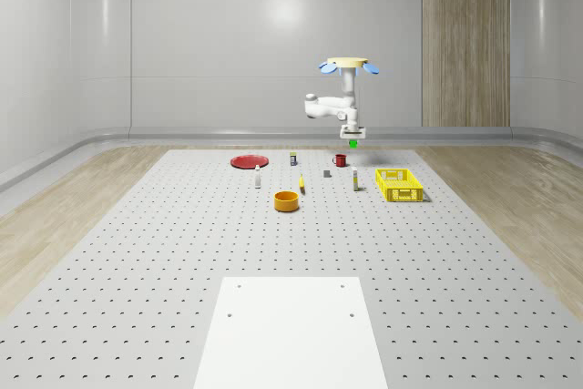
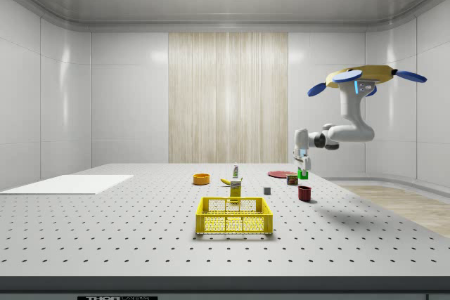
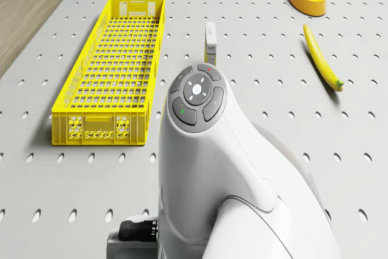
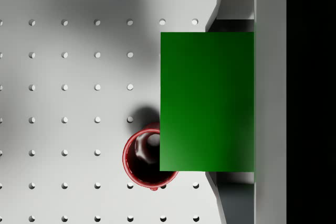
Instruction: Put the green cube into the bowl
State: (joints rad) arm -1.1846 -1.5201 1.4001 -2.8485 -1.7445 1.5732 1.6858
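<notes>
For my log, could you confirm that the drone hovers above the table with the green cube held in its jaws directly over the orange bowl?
Not quite: the green cube hangs over the red mug, as the wrist view shows. The orange bowl sits apart, nearer the whole-scene view's left. The drone does hover above the table, cube held.

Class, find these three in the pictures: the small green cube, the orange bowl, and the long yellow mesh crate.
small green cube (image 4: 207, 101): wrist view, middle of its facing side.
orange bowl (image 1: 287, 201): whole-scene view, outer wall.
long yellow mesh crate (image 3: 99, 128): drone view, near end wall.
</notes>
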